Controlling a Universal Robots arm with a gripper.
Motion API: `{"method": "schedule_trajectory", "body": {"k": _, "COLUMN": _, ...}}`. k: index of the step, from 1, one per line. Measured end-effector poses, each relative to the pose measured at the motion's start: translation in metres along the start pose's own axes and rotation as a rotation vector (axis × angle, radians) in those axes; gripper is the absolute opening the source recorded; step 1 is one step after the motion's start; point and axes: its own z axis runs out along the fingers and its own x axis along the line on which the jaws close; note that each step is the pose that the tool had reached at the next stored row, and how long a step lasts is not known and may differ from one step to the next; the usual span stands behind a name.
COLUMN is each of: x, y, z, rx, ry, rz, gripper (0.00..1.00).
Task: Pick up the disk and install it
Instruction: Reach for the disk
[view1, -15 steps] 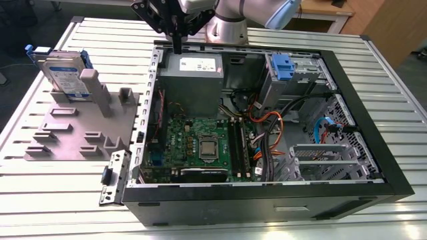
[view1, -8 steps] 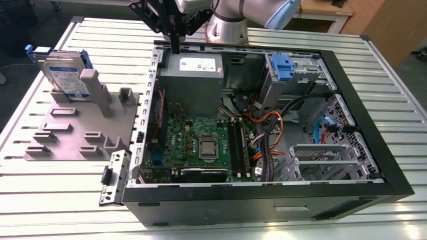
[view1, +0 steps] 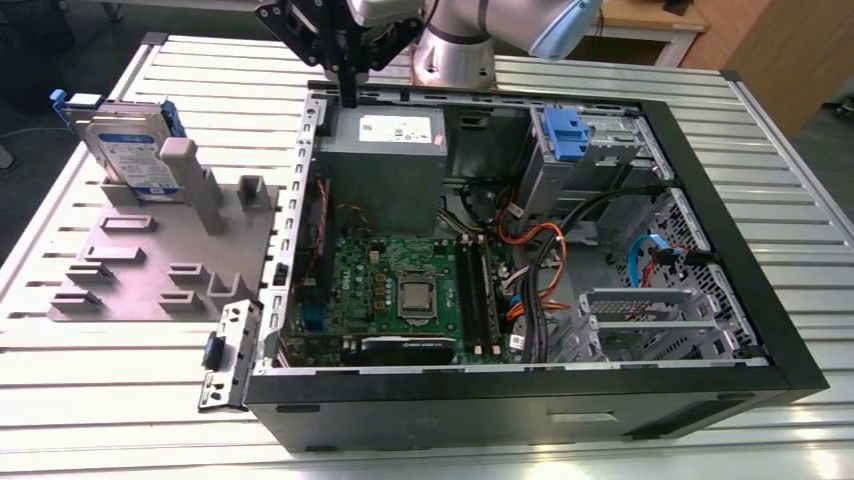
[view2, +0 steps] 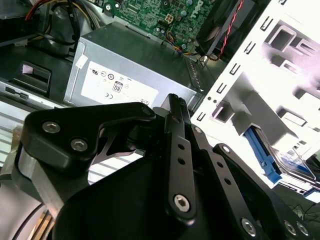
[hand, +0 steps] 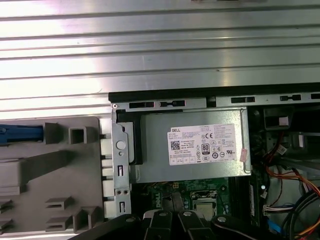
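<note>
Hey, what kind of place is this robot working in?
Probably a lab or workshop bench set up for computer assembly. An open desktop computer case lies on a slatted metal table, a grey fixture beside it holds the disk upright, and a robot arm reaches over the case.

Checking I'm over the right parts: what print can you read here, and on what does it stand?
White sticker on the grey metal box: rows of fine print and marks, too small to quote reliably.
White-and-blue label on the flat silver disk in its blue carrier frame: too small to read.
Green circuit board: "DELL".
</note>
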Motion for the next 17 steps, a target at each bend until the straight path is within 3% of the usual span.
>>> {"method": "schedule_trajectory", "body": {"k": 17, "x": 0.0063, "y": -0.0005, "z": 0.0002, "rx": 0.0, "ry": 0.0, "rz": 0.0, "gripper": 0.11}}
